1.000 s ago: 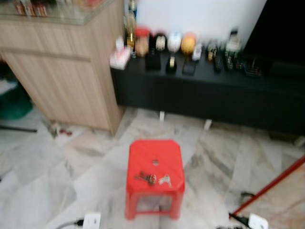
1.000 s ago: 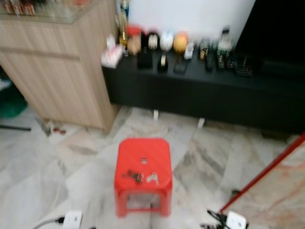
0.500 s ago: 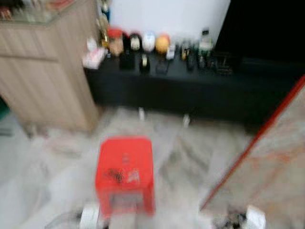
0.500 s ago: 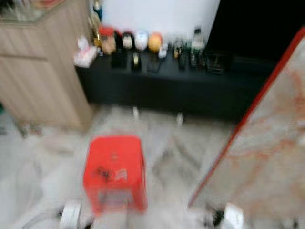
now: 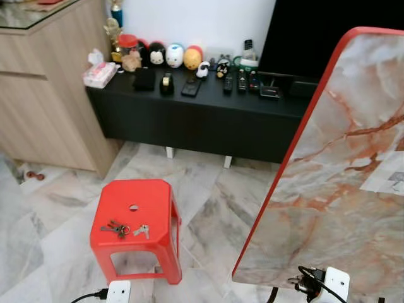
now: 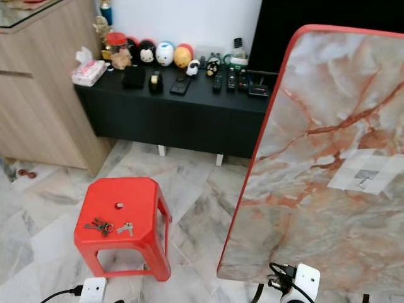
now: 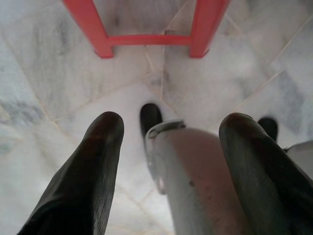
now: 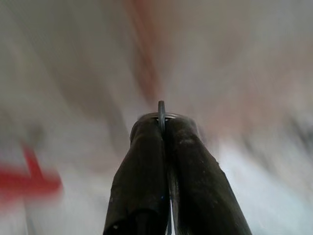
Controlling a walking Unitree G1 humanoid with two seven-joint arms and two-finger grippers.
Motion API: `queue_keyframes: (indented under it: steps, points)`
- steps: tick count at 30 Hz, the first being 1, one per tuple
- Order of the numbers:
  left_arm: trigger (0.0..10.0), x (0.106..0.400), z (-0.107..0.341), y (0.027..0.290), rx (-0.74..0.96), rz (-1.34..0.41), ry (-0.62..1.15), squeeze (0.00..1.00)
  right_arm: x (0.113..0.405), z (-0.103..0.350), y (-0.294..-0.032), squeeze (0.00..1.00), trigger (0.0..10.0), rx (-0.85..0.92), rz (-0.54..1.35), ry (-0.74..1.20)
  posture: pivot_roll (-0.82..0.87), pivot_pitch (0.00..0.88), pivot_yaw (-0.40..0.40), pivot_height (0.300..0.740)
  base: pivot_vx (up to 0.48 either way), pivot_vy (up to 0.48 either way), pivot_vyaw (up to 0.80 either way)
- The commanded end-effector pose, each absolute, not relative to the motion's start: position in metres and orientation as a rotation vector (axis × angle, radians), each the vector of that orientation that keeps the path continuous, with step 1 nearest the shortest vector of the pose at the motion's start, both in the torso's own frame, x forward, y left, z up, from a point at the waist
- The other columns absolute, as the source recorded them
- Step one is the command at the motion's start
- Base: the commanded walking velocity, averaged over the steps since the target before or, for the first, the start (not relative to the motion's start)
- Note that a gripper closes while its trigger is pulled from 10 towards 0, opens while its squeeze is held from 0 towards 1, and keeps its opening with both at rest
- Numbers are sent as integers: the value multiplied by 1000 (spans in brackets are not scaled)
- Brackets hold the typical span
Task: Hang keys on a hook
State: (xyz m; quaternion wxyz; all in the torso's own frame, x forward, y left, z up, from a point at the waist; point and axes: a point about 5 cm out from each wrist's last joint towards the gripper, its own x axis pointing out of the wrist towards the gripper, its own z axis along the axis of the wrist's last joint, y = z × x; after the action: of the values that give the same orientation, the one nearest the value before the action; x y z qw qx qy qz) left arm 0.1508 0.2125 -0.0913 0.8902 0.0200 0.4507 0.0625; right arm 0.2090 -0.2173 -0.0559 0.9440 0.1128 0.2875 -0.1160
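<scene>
Since a second ago our view swung right; keys point(image 5: 124, 228) rest on the red plastic stool point(image 5: 136, 218), ungrasped: left gripper point(image 7: 171, 161) spread, right gripper point(image 8: 164, 147) pinched on a thin metal ring point(image 8: 161, 113).

The red-edged marble-patterned slab point(image 5: 341, 177) runs off the right edge, its lower edge in view. Past the right tool point(image 8: 164, 122), the floor and a red shape are smeared beyond telling. The small metal keys point(image 5: 124, 228) on the red plastic stool point(image 5: 136, 205) are too small to count.
</scene>
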Motion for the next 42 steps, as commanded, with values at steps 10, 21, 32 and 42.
queue_keyframes:
  steps: [10, 21, 32, 42]
  points:
    - [10000, 146, -93, 212, 43, 128, 940, 0, 266, 29, -216, 0, 10000, 43, -127, 107, -28, 41, -93, 740, 0, 0, 0]
    - [10000, 151, -91, 211, 57, 99, 925, 0, 234, 7, -222, 0, 10000, 106, -200, 219, -33, 30, -79, 740, 0, 0, 0]
    - [10000, 150, -91, 213, 74, 89, 922, 0, 206, 39, -221, 0, 10000, -11, -200, 146, -47, 43, -72, 740, 0, 0, 0]
    - [10000, 153, -90, 208, 89, 60, 915, 0, 228, 94, -226, 0, 10000, -32, -255, -57, -52, 39, -72, 740, 0, 0, 0]
